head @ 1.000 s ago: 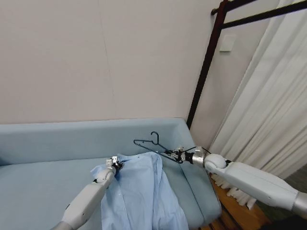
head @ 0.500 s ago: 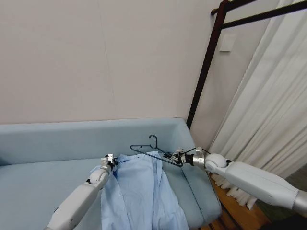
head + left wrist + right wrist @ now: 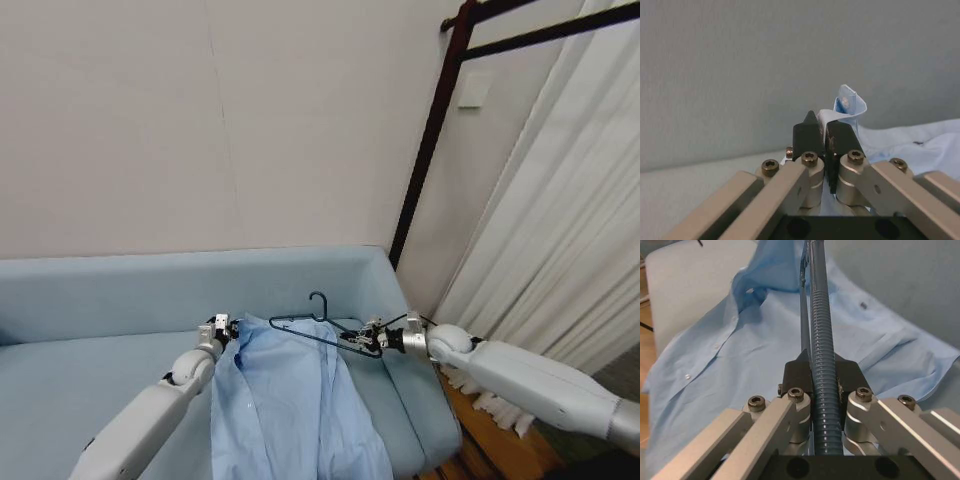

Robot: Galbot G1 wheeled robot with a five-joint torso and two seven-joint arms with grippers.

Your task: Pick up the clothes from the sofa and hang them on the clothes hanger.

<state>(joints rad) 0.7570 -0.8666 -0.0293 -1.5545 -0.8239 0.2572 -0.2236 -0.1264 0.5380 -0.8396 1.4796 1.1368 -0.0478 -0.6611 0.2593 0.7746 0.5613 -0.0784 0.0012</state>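
I can read no text, label, brand, number or sign in any of the three views.

seen from the head, the sofa (image 3: 80,375) seat lies bare toward 9 o'clock of the shirt (image 3: 290,400), open room for a gripper. toward 12 o'clock the backrest rises close behind the left gripper (image 3: 220,328). the hanger (image 3: 320,325), clamped in the right gripper (image 3: 368,338), spans the gap between both grippers. toward 1 o'clock stands the dark rack post (image 3: 425,150); toward 3 o'clock the white curtain (image 3: 560,250) hangs close beside the right arm.
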